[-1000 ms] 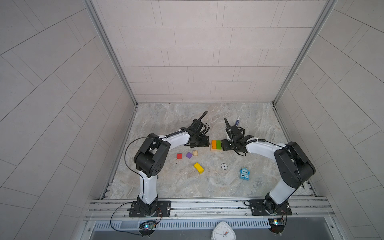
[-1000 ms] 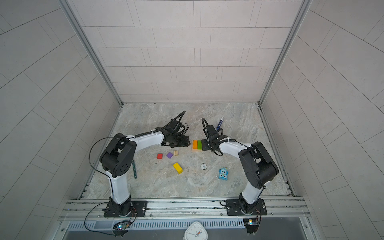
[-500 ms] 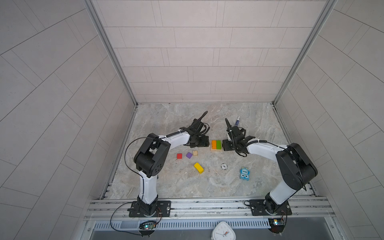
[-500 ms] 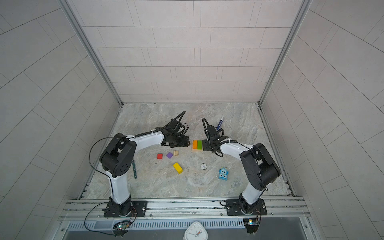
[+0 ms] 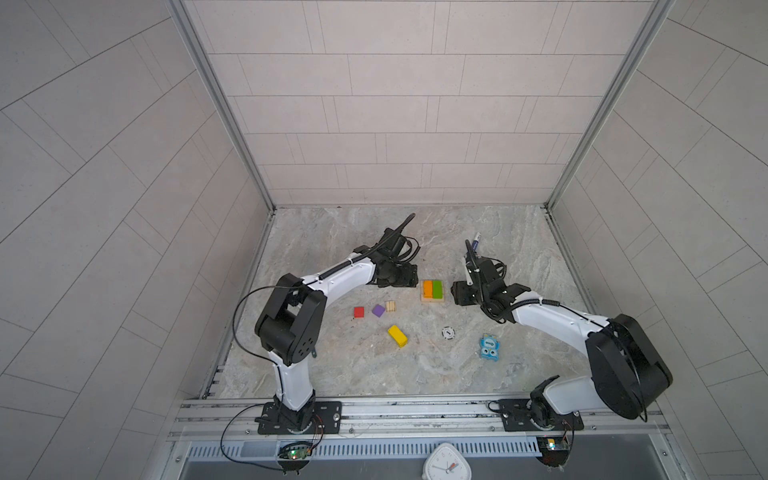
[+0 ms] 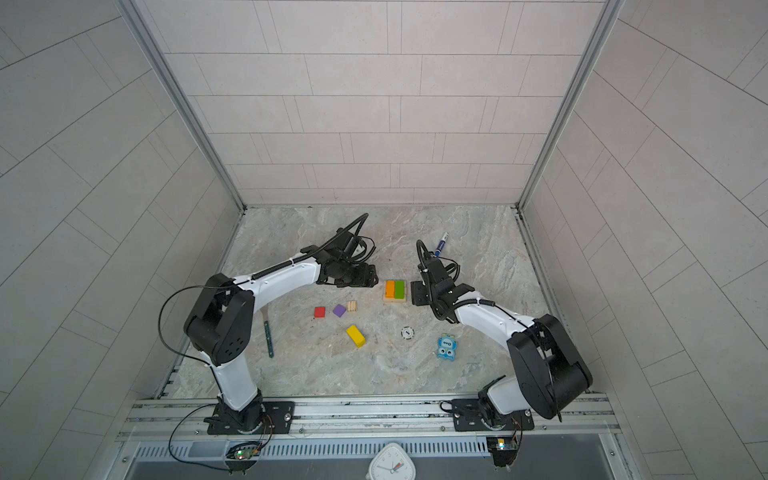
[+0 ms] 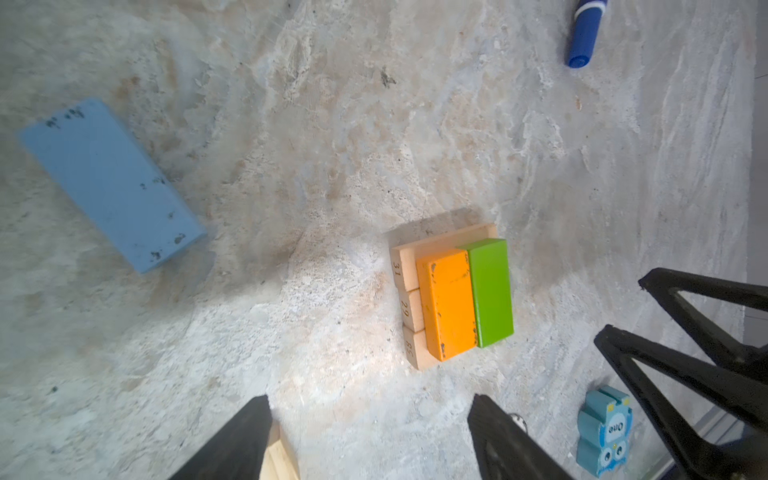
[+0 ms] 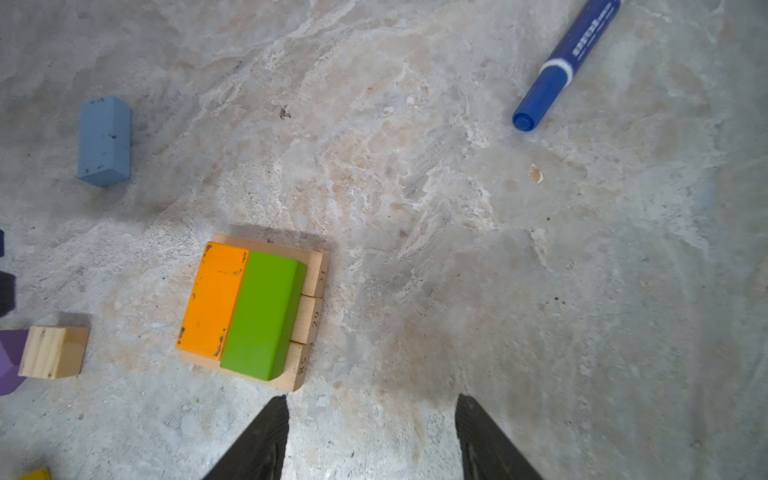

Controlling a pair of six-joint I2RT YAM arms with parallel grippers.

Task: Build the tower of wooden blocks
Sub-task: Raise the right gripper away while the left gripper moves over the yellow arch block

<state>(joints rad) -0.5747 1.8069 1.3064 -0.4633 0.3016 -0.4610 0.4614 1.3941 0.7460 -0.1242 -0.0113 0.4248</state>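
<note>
Flanking the tower (image 5: 432, 297), the left pincer (image 7: 368, 415) and right pincer (image 8: 372, 405) stand spread, empty. Atop it, orange block (image 5: 427, 289) touches green block (image 5: 437, 289).

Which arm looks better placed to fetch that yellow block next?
Probably left: in both top views the yellow block lies left of the tower, nearer the left gripper, which is open and empty.

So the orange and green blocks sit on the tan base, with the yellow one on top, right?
No: the yellow block lies alone on the table, as a top view shows. Orange and green do sit on the tan base.
</note>
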